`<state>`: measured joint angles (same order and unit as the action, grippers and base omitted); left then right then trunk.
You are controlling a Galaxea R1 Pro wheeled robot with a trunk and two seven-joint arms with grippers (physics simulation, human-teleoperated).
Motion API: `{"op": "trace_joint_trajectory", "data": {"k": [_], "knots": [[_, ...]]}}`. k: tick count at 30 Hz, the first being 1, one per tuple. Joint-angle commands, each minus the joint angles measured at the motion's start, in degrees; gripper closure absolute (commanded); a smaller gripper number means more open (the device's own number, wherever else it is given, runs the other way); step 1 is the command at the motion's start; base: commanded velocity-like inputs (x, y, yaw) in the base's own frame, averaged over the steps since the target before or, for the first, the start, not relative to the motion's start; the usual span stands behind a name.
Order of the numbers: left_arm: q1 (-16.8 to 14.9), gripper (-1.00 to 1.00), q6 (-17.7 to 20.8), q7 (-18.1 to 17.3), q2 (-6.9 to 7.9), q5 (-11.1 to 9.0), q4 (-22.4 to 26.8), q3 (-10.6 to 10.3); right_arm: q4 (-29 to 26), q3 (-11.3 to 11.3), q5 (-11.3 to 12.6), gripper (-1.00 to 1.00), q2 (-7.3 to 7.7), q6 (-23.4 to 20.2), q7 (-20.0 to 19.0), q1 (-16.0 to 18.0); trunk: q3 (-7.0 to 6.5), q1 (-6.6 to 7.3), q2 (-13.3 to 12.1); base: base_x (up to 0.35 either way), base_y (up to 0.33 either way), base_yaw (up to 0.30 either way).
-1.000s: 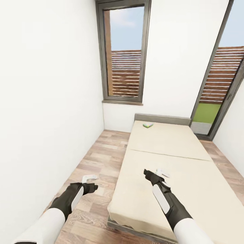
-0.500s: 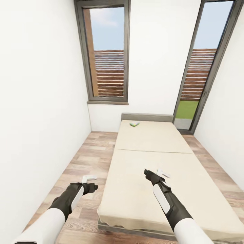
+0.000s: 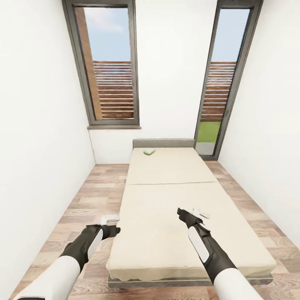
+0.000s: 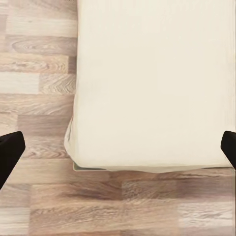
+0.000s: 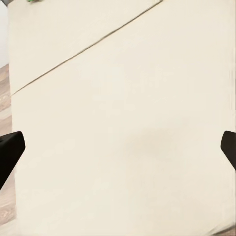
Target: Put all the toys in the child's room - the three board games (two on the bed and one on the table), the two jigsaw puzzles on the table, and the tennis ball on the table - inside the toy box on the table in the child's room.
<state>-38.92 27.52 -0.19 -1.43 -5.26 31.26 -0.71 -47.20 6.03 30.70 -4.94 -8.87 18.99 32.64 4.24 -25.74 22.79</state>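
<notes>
Facing down the length of a low wide bed [image 3: 166, 200] with a plain beige mattress and a dark grey frame, from its near end.

Looking at one small flat white-and-green printed board game box [image 3: 149, 152], lying near the far left corner of the mattress, just short of the grey headboard, well apart from both arms.

Carrying the left gripper [image 3: 111, 222] with its fingers spread wide and nothing between them, hovering over the pale wooden plank floor [image 3: 83, 196] just beside the near left corner of the bed; seeing that same corner between the two dark fingertips [image 4: 10, 152] in the left wrist view.

Carrying the right gripper [image 3: 196, 214] likewise released and empty, over the near part of the mattress, on the near side of its middle seam; finding bare beige cloth between its fingertips [image 5: 10, 147] in the right wrist view.

Judging the box as light, stiff card with smooth faces, probably somewhat slippery. Expecting the soft mattress to give under pressing fingers, so likely taking hold across two opposite long edges, sinking the fingertips slightly into the cloth rather than trying to lift by the flat top.

Reading no brand or lettering on the box: too small and blurred here to make out.
</notes>
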Motion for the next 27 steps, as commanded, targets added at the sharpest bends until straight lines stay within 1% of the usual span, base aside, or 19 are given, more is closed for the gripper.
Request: {"op": "trace_joint_trajectory", "data": {"k": [1, 9, 16, 21, 27], "knots": [[-0.02, -1.0, 0.34, 0.1, 0.03, -0.54, 0.12, -0.08, -0.09, 0.18, 0.34, -1.0, 0.02, -0.19, 0.43, 0.06, 0.14, -0.04, 0.13, 0.0, 0.0, -0.281], [-0.02, -1.0, 0.34, 0.1, 0.03, -0.54, 0.12, -0.08, -0.09, 0.19, 0.27, -1.0, 0.02, -0.15, 0.43, 0.05, 0.38, -0.04, 0.13, 0.0, 0.0, -0.264], [-0.02, -1.0, 0.32, 0.1, -0.12, -0.48, 0.12, -0.08, -0.09, 0.2, 0.25, -1.0, 0.02, -0.11, 0.43, 0.06, 0.8, -0.04, 0.13, 0.014, 0.019, -0.198], [-0.02, -1.0, 0.32, 0.1, -0.09, -0.46, 0.12, -0.08, -0.09, 0.21, 0.24, -1.0, 0.02, -0.1, 0.43, 0.06, 1.18, -0.04, 0.13, 0.096, 0.12, -0.132], [-0.02, -1.0, 0.29, 0.11, -0.07, -0.46, 0.12, -0.07, -0.09, 0.21, 0.21, -1.0, 0.02, -0.1, 0.43, 0.06, 1.37, -0.04, 0.13, 0.141, 0.168, -0.036]]}}
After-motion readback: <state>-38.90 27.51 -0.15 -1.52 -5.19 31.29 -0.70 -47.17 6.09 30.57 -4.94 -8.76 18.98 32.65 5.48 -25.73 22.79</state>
